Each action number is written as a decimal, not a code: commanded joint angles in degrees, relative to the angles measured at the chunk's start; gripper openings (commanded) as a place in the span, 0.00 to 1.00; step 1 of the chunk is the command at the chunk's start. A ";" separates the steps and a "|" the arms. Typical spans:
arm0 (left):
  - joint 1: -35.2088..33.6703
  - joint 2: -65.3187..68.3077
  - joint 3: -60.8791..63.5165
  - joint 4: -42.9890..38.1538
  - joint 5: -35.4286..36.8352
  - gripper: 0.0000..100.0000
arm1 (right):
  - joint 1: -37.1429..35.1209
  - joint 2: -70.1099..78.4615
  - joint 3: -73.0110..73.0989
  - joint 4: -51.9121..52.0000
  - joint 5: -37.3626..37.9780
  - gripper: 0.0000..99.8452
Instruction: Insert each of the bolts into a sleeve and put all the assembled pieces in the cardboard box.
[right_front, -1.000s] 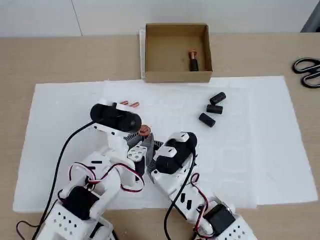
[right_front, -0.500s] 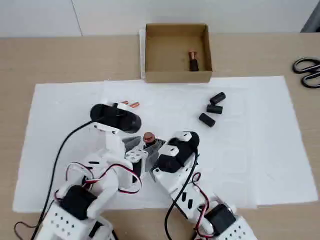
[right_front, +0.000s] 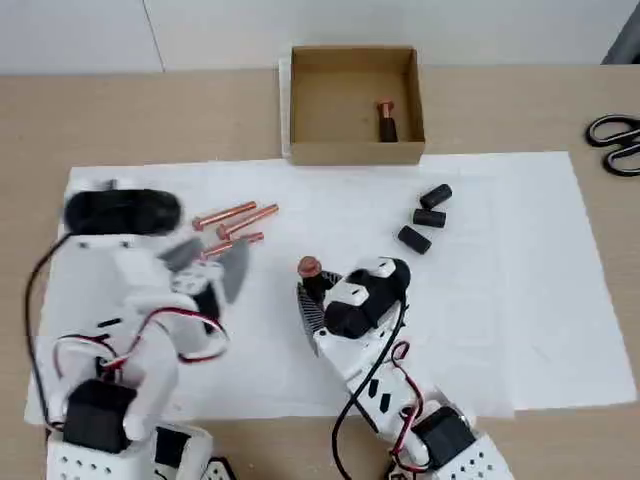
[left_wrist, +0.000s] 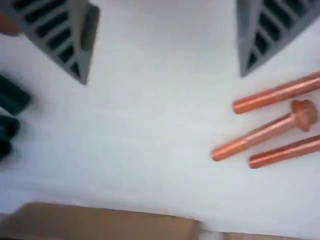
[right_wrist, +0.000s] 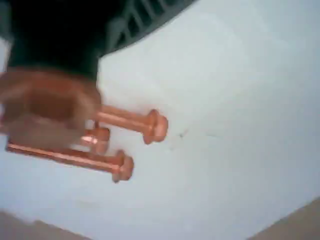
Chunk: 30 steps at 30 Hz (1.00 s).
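We see the right claw (right_front: 312, 288) clamping a black-sleeved copper bolt (right_front: 308, 267); left claw (right_front: 208, 263), at nine o'clock, gapes wide.

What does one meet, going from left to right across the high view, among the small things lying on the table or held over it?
Three loose copper bolts → the held sleeved bolt → three black sleeves → scissors.

Light wooden counter (right_front: 150, 110) under a white paper sheet (right_front: 520, 300), black scissors (right_front: 615, 140) at its edge, white wall (right_front: 200, 30) behind.
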 joint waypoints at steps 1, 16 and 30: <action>-7.12 -0.44 -0.48 0.18 -3.25 0.19 | 4.79 -0.31 0.44 2.42 0.09 0.00; -13.98 -0.53 6.11 0.09 -12.75 0.19 | 25.98 13.23 -22.59 9.19 10.29 0.00; -14.07 -0.53 6.46 -0.09 -12.75 0.19 | 27.30 86.29 -81.14 -3.74 10.02 0.00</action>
